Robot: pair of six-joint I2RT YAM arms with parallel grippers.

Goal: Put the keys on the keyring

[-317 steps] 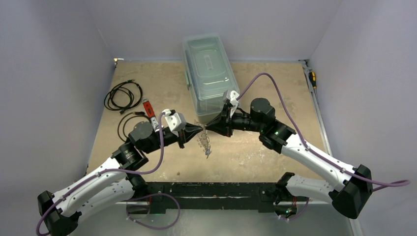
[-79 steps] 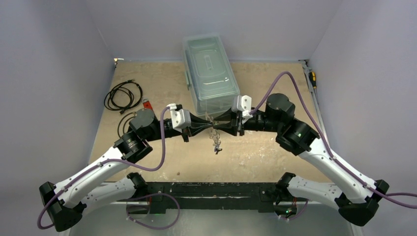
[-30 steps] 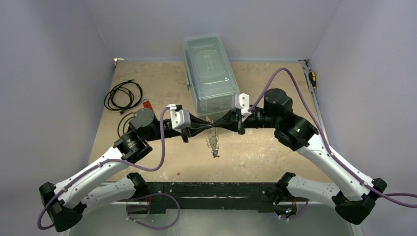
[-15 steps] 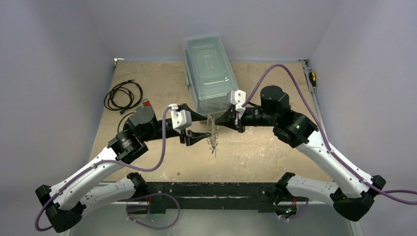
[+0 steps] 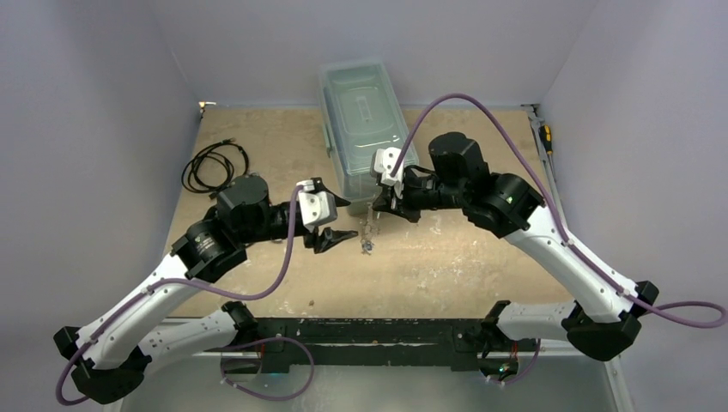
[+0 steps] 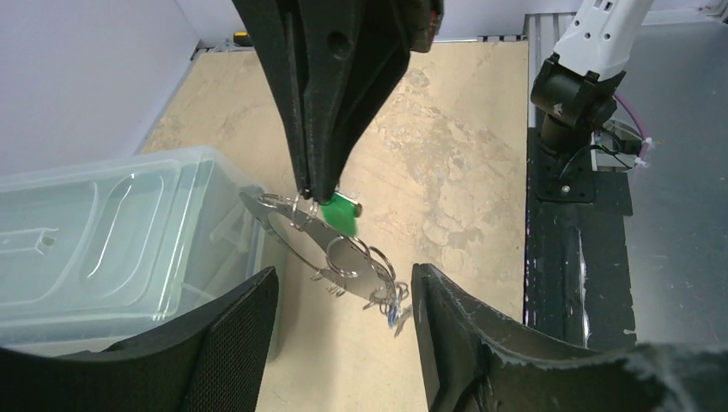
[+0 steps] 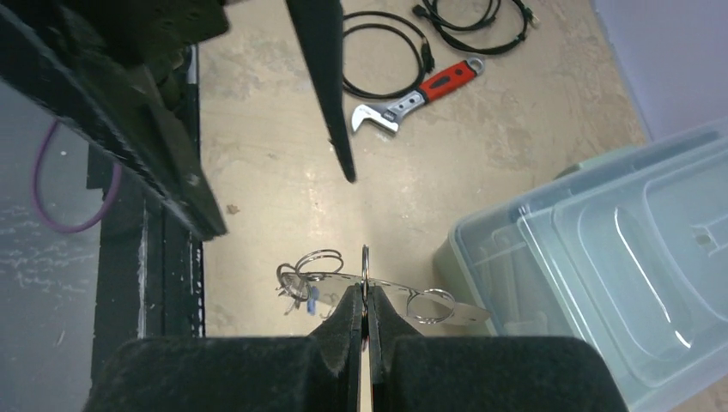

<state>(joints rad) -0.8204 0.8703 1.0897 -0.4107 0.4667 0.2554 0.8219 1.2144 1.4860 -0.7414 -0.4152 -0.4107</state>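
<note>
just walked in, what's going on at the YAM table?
Keys are going onto a keyring. The right gripper is shut on the keyring, holding it by its edge beside the clear box. The green key sits right at its fingertips; whether it is threaded on can't be told. The blue key dangles at the ring's other end. The left gripper is open, close by, touching nothing.

We are seeing soft, even light coming from above, throwing faint shadows beneath the jaws; the keyring [image 6: 292, 230] just beyond them is showing sharp, the left fingers [image 6: 215, 343] reading dark.
</note>
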